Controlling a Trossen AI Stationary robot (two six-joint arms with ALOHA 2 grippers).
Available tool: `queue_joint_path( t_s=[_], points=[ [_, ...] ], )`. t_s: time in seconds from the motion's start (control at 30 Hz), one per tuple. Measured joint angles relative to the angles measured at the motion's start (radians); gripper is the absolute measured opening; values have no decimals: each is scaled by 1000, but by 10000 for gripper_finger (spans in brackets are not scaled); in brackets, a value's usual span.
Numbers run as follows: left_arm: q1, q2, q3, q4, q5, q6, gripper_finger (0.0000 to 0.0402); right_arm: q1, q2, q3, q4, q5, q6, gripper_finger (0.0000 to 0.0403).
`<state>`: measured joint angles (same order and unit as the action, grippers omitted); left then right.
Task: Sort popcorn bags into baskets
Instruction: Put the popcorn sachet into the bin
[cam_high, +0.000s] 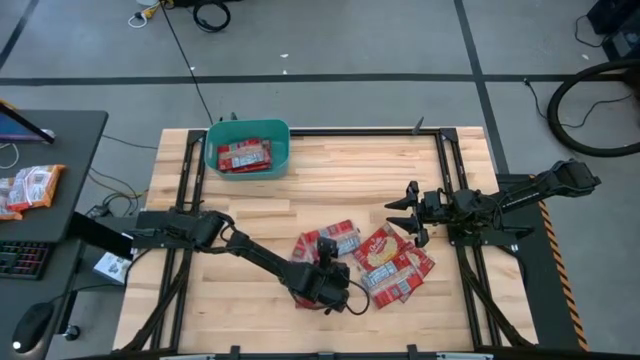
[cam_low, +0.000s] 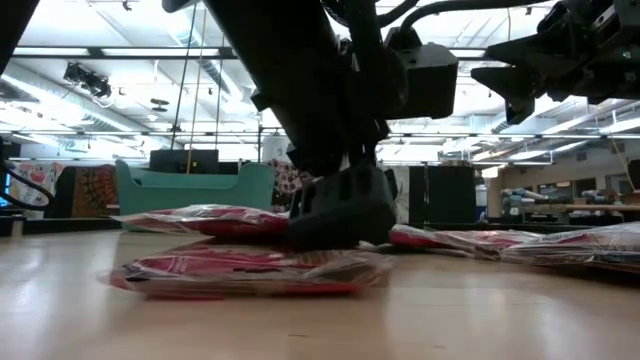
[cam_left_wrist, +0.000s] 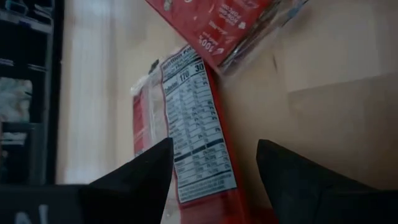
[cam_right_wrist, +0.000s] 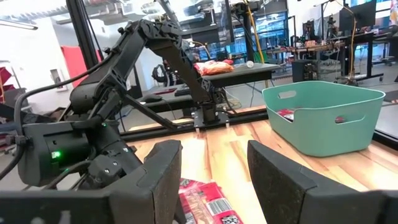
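Popcorn bag (cam_left_wrist: 199, 124) lies between the left gripper's (cam_high: 328, 290) spread fingers; we see its lower end cut off. Right gripper (cam_high: 405, 212) hovers, fingers spread.

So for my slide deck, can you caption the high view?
Left gripper reaches down onto a popcorn bag on the table; right gripper hovers open above the pile, teal basket behind.

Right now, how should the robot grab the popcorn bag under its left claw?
Probably at a slant from above, pinching across the narrow width. That popcorn bag lies flat on the table, label up, and the open left gripper already straddles it.
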<state>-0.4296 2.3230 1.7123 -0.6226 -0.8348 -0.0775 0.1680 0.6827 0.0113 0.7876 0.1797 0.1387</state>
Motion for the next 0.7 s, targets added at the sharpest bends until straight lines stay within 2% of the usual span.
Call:
queue_joint_path(
  t_s=[0.27,0.57,0.7],
  points=[
    [18,0,0,-63,0,31,224,0,0,0,0,0,0,189],
    [68,-2,1,-224,127,-114,159,0,0,0,0,0,0,189],
    [81,-2,0,-276,133,-144,121,0,0,0,0,0,0,189]
  ],
)
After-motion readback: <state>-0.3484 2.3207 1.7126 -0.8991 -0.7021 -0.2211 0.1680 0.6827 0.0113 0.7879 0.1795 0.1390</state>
